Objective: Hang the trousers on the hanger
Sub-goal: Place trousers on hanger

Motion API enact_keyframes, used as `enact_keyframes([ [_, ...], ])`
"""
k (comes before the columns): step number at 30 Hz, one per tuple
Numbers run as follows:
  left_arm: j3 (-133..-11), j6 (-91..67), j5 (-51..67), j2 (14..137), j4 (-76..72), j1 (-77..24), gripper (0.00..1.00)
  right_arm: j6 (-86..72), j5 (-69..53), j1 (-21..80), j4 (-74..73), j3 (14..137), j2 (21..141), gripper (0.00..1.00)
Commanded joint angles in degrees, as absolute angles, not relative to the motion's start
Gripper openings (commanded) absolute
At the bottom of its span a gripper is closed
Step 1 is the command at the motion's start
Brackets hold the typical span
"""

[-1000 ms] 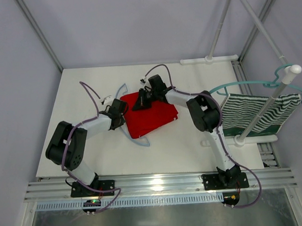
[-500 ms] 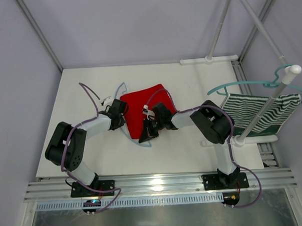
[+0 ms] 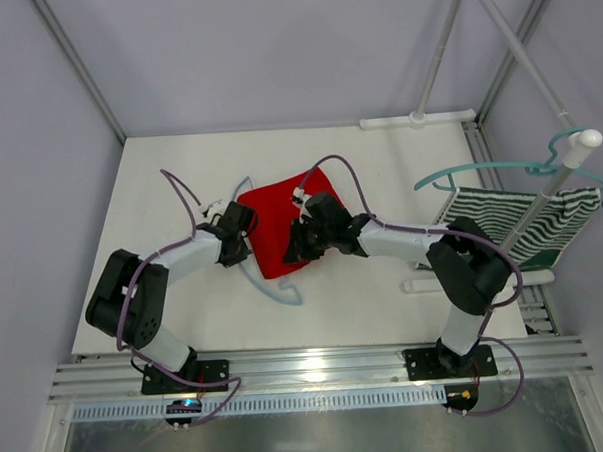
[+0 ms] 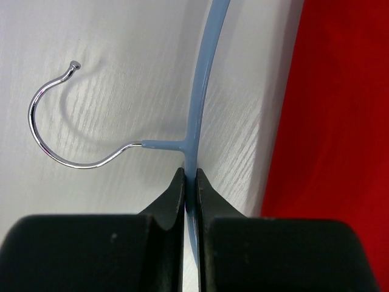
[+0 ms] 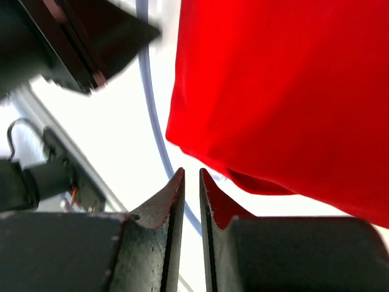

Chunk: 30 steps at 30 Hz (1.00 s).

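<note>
The red trousers (image 3: 281, 219) lie folded on the white table, over the middle of the pale blue hanger (image 3: 275, 291). My left gripper (image 3: 239, 247) is shut on the hanger's top bar just below the metal hook; the left wrist view shows the gripper (image 4: 189, 174), the bar (image 4: 201, 91), the hook (image 4: 44, 145) and the trousers (image 4: 340, 121) to the right. My right gripper (image 3: 292, 250) sits at the trousers' near edge. In the right wrist view its jaws (image 5: 191, 174) are almost together and hold nothing, just below the red cloth (image 5: 285, 91), with the hanger's bar (image 5: 154, 134) behind.
A green-and-white striped garment (image 3: 502, 227) hangs on a darker teal hanger (image 3: 479, 167) from the white rack pole (image 3: 541, 201) at the right. The rack's white feet (image 3: 417, 119) lie along the table's back and right edges.
My right gripper has moved from the trousers' far side to their near edge. The trousers still lie over the hanger. The left gripper has stayed on the hanger.
</note>
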State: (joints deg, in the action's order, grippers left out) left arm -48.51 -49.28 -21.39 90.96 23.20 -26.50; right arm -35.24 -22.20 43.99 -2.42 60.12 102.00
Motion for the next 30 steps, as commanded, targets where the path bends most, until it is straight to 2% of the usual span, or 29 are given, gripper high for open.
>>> enact_keyframes([
  [1,-47.6,-48.7,-19.8,88.9,27.8,-28.3,0.00,-31.1,-8.9,44.5,-6.9,63.4,99.2,0.18],
  [6,-46.5,-49.7,-19.5,89.2,28.1,-29.4,0.00,-28.3,2.6,43.2,-13.5,69.2,104.6,0.11],
  [12,-46.1,-50.4,-23.0,87.2,30.0,-29.5,0.00,-28.4,15.7,42.6,-19.0,73.9,112.0,0.10],
  [16,-47.8,-50.1,-25.1,85.8,31.1,-29.5,0.00,-27.4,14.4,42.5,-19.7,74.6,112.2,0.10],
  [19,-48.3,-50.5,-25.6,86.3,31.5,-29.5,0.00,-26.6,20.3,42.2,-22.8,75.8,107.6,0.10],
  [23,-49.0,-51.0,-25.2,87.3,31.3,-29.4,0.00,-26.0,26.0,39.7,-29.0,78.1,107.0,0.10],
  [30,-49.7,-51.1,-26.4,86.8,31.9,-28.4,0.00,-26.2,26.6,36.7,-27.1,73.3,109.8,0.10],
])
